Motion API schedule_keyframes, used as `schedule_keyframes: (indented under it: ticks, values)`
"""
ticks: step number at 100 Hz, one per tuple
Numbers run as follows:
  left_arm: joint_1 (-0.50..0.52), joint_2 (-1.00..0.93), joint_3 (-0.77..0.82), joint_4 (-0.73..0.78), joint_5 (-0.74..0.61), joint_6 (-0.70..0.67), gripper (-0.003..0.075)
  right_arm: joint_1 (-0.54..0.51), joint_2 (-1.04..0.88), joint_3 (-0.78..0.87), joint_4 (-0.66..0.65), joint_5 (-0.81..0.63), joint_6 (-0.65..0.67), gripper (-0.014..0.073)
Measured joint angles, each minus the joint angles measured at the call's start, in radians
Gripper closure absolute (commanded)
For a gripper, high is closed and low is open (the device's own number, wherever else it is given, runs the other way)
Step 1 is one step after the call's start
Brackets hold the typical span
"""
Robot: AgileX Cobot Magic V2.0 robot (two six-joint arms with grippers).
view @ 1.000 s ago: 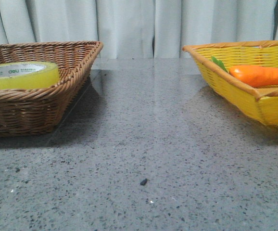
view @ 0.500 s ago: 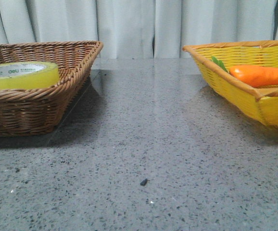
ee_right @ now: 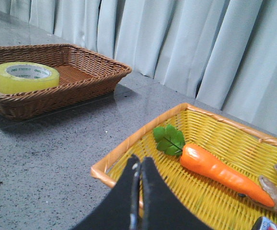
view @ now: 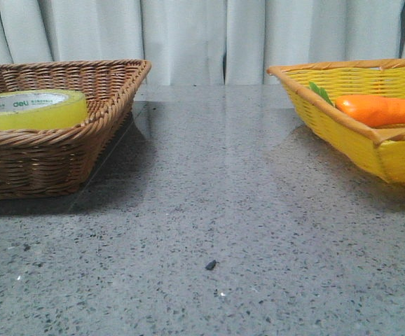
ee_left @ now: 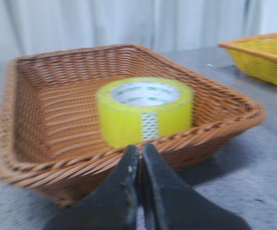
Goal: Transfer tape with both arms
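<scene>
Both my grippers, left and right, sit pinched together, empty. Tape lies flat in the left brown basket; light, rigid, probably slick — I'd grip across its wall.

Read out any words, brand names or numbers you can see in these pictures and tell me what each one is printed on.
"deli": green print on the white inner core of the tape, which lies in the brown basket.
Smaller green print beside "deli" on the same core: too small to read.
Green-white patterned strip on the tape's side, left wrist view: blurred, no letters legible.
Nothing else bears text.
</scene>
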Motion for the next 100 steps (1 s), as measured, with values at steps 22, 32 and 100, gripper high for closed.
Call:
schedule_keyframes:
  ticks: [22,32,100]
  values:
    - [0.21,-0.029,0.046,0.0,0.05,0.0,0.0741,0.0,0.0,0.0,0.0,-0.002,0.0,0.066]
    - [0.285,-0.029,0.046,0.0,0.104,0.0,0.0741,0.0,0.0,0.0,0.0,-0.002,0.0,0.066]
    - [0.317,-0.029,0.046,0.0,0.15,0.0,0.0741,0.0,0.0,0.0,0.0,-0.002,0.0,0.066]
